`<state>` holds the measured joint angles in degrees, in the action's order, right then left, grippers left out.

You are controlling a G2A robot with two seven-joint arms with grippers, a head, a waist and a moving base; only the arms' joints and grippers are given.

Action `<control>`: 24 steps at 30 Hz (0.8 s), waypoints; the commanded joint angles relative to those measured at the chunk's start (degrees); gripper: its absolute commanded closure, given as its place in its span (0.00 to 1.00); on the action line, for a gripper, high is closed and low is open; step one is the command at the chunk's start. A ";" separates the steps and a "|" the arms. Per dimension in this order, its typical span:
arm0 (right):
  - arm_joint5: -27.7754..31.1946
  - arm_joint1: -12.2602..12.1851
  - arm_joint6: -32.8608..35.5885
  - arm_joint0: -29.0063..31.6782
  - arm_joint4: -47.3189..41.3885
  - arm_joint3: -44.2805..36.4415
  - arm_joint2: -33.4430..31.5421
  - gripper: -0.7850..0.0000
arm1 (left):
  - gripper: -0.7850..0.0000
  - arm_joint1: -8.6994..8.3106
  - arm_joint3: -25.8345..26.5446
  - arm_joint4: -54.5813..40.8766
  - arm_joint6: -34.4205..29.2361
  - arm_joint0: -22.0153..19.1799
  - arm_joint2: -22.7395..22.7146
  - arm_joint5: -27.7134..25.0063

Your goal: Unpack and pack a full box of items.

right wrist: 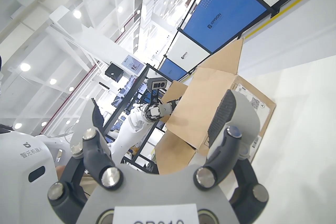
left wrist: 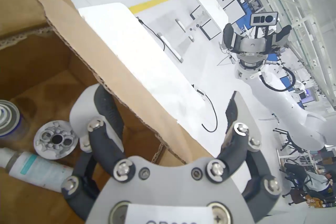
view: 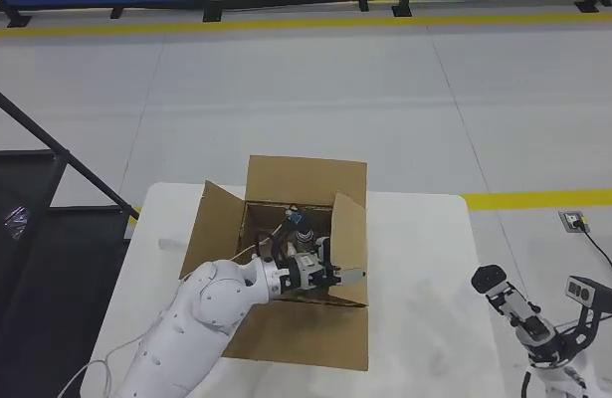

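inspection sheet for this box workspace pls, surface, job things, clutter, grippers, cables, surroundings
surface: white table, the box stands on it.
job's things: cardboard box open, flaps up; inside lie a metal spool, a can and a white tube.
clutter: nothing seen.
grippers: left gripper at the box, jaws open, a flap between them; right gripper near the table's edge, away from the box, jaws open and empty.
cables: black cable on the floor beyond the table.
surroundings: yellow floor line; dark panel beside the table.
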<state>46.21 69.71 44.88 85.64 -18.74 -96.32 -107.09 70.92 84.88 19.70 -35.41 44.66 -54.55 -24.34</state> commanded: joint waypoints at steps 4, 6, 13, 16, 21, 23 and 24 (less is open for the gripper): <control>3.45 -0.05 -3.07 3.06 0.47 -1.34 -1.60 0.00 | 0.00 1.61 -1.68 1.79 4.00 -2.39 4.54 0.43; 4.96 -0.01 -4.70 4.60 0.80 -1.92 -2.41 0.00 | 0.00 2.44 -3.09 2.24 5.16 -3.76 6.64 0.55; 9.90 0.32 -10.89 10.12 1.80 -2.63 -5.15 0.00 | 0.00 5.97 -9.48 2.35 8.35 -9.10 13.80 0.66; 11.35 0.43 -12.88 12.11 1.73 -2.31 -6.07 0.00 | 0.00 7.46 -12.60 2.30 9.14 -11.01 16.16 1.02; 11.79 0.52 -14.74 14.52 1.38 -2.66 -7.30 0.00 | 0.00 9.72 -17.82 1.91 10.05 -13.41 18.98 1.38; 11.79 0.55 -15.07 15.09 1.23 -2.85 -7.54 0.00 | 0.00 10.49 -19.64 1.51 10.27 -14.04 19.70 1.24; 11.79 0.57 -15.13 15.32 1.16 -2.87 -7.59 0.00 | 0.00 10.84 -20.41 1.45 10.35 -14.32 20.02 1.18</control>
<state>58.00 70.26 29.81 100.74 -17.50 -99.15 -114.63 81.38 65.45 21.24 -25.15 30.64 -34.90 -23.10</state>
